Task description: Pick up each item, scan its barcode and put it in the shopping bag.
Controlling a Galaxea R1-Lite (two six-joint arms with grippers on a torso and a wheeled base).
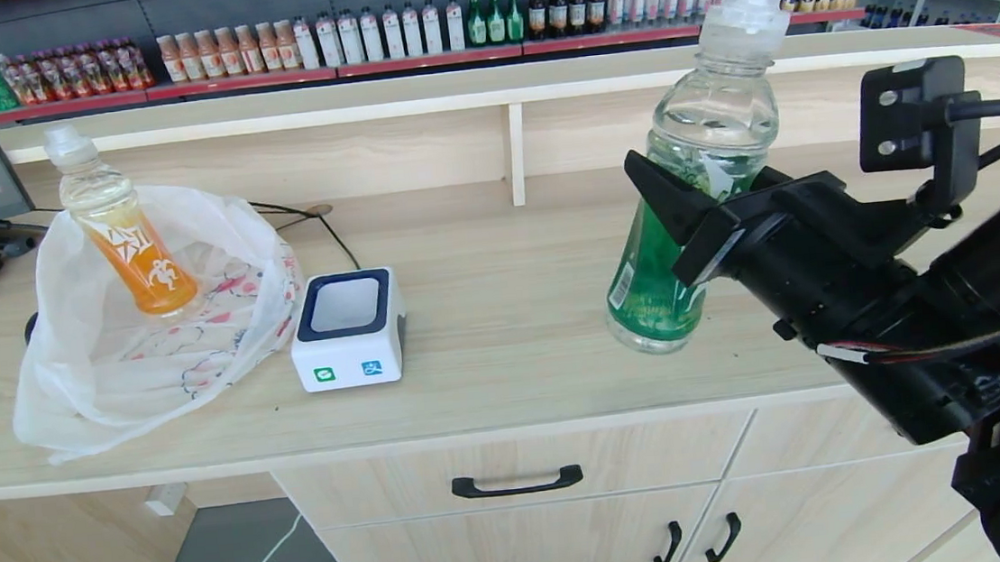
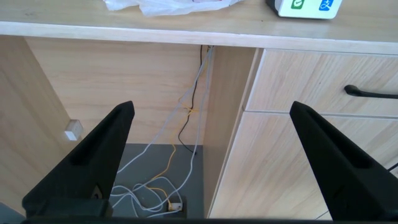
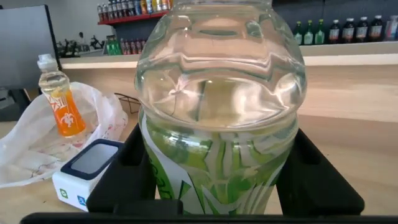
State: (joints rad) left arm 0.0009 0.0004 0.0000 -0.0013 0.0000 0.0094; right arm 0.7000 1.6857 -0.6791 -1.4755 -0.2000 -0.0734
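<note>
In the right wrist view, the cap and base of the green-labelled bottle (image 3: 221, 93) are cut off by the frame edges. The barcode scanner (image 2: 309, 7) is cropped in the left wrist view.

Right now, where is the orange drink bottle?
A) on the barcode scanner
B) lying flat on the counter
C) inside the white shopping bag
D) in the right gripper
C: the orange drink bottle sits inside the shopping bag, beside the barcode scanner.

Green-labelled bottle (image 1: 707, 118), orange bottle (image 1: 135, 249) with white figures, white bag (image 1: 100, 370) printed red, white scanner (image 1: 349, 348) rimmed navy, pale woodgrain table (image 1: 514, 343)
</note>
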